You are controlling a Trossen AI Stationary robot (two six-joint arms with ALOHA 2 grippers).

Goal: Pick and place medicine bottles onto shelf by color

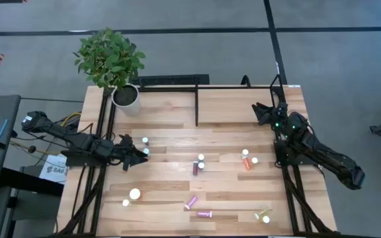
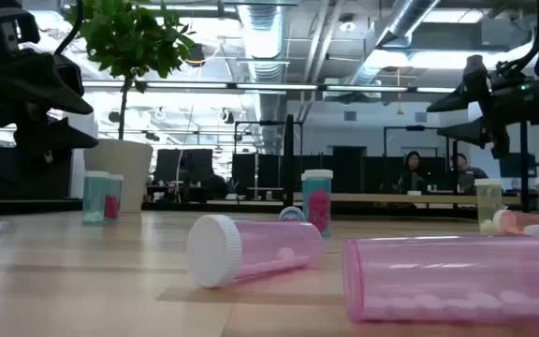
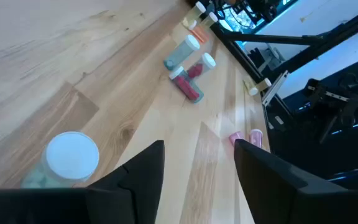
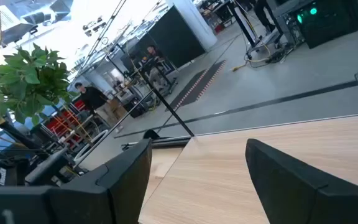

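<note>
Left gripper (image 1: 139, 155) is low over the table's left side, fingers parted with nothing between them. Just beside its tips stand two white-capped bottles (image 1: 145, 141), one a touch farther along than the other. Both are upright, long axis vertical, caps to the camera overhead. In the left wrist view one white cap (image 3: 72, 154) sits just off to the side of the two dark fingers (image 3: 143, 168), not between them, so the tips are beside that bottle, not around it. That is the relation that matters: the bottle is off-line from the gap, and I'd judge a small sideways shift is needed before any closing.

Right gripper (image 1: 262, 112) is up at the far right of the shelf (image 1: 237, 106), also spread wide and empty. Its wrist view shows only bare wood and the black frame between its fingers. No bottle is near it.

The rest of the bottles are scattered ahead of the left gripper. A maroon one (image 1: 196, 168) is at mid-table, an orange one (image 1: 246, 161) beyond it. Two pink ones (image 1: 191, 202) lie on their sides toward the near edge, along with a yellow one (image 1: 263, 215). None sits on the shelf yet.

For the two by the left arm, the left gripper is clearly nearer; the orange is closer to the right arm.
</note>
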